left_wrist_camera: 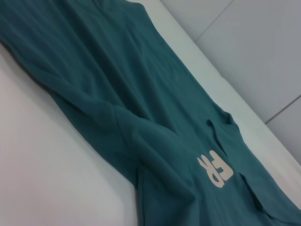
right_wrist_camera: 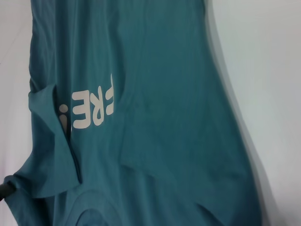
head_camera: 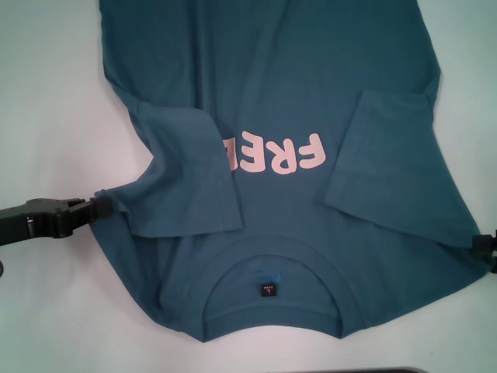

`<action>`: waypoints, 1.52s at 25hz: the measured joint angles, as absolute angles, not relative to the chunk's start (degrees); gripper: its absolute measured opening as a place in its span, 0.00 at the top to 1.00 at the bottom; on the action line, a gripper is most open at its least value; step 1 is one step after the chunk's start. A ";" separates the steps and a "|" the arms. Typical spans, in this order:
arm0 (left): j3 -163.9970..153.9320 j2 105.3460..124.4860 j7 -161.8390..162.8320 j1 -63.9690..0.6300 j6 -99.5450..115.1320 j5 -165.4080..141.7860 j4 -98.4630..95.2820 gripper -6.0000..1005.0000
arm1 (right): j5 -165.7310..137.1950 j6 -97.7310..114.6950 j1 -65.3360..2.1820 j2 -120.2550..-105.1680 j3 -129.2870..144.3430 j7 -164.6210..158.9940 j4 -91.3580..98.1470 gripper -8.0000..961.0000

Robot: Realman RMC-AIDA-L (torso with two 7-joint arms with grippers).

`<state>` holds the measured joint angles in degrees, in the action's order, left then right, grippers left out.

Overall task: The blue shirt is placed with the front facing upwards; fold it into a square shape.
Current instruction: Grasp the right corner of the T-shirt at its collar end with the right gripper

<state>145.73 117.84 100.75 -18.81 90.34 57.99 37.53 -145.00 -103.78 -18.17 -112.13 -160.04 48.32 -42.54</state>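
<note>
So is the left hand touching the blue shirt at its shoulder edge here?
Touching. In the head view the left hand has its tip right on the blue shirt, at the shoulder edge by the folded-in sleeve, with no white table between them.

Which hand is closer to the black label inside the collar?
Left. The left hand sits at the blue shirt's left shoulder edge, nearer the black label. The right hand is at the far right edge.

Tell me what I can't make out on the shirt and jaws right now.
- Blue shirt hem: cut off by the head view's top edge.
- Last letter of the lettering: covered by the folded-in left sleeve.
- Collar label text: too small.
- Right gripper: cut by the frame edge.
- Left gripper: jaws meet the shirt edge, state unclear.
</note>
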 joint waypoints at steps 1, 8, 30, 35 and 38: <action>145.73 117.82 100.75 -18.81 90.34 57.97 37.53 0.99 | -145.03 -103.78 -18.27 -112.18 -160.04 48.32 -42.52 0.05; 145.73 117.79 100.64 -18.81 90.35 57.91 37.53 0.99 | -145.11 -103.78 -18.76 -112.45 -159.88 48.32 -42.40 0.05; 145.73 117.76 100.62 -19.28 90.35 57.65 37.44 0.99 | -144.79 -104.83 -20.38 -112.93 -159.32 48.75 -42.10 0.05; 145.73 117.76 100.48 -19.34 90.32 57.65 37.44 0.99 | -144.71 -104.88 -21.22 -113.25 -158.75 48.84 -42.04 0.05; 145.72 117.77 100.45 -19.35 90.28 57.65 37.44 0.99 | -144.85 -104.88 -21.65 -113.36 -157.99 48.78 -41.92 0.05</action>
